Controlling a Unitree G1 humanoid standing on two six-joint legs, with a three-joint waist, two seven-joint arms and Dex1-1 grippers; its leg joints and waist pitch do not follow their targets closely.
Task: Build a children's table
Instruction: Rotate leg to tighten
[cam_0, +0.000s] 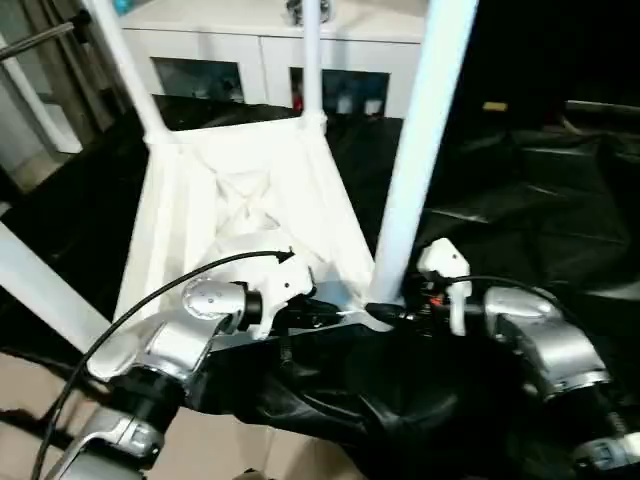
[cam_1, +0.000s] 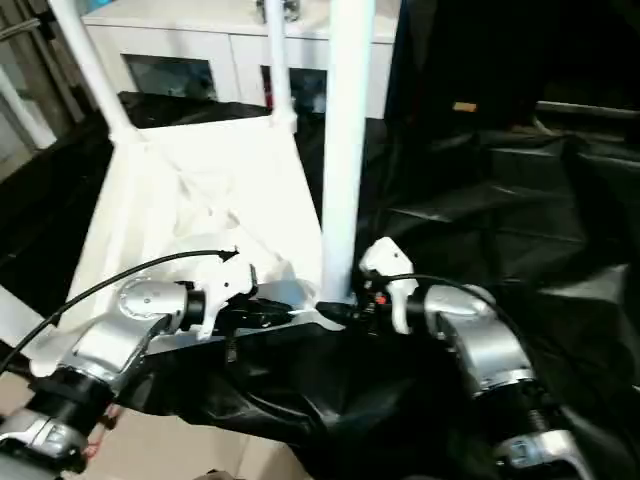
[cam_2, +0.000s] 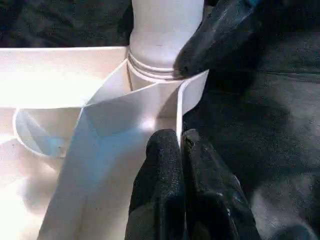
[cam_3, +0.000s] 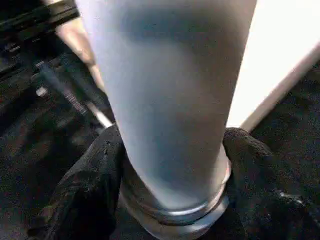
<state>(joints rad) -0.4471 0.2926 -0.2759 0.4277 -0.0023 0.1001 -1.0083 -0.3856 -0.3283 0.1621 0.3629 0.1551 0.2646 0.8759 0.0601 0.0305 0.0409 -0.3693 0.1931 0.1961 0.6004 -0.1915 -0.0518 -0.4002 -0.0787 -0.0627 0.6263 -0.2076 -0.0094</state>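
The left gripper (cam_2: 182, 150), pinched on the tabletop (cam_0: 240, 190) rim, steadies the upturned top on the black cloth (cam_0: 520, 180). The right gripper (cam_3: 170, 165) clasps the near leg (cam_0: 420, 140) at its base, seemingly seating it. Two far legs (cam_0: 310, 60) stand fitted.

The tabletop (cam_0: 240, 200) is showing plain white, its underside ribbed, and the legs (cam_0: 420, 150) are standing out white too. The cloth (cam_0: 520, 200) is lying glossy black under it. The forearms (cam_0: 545, 345) are gleaming silver, their fingers (cam_2: 165, 180) looking matt black.
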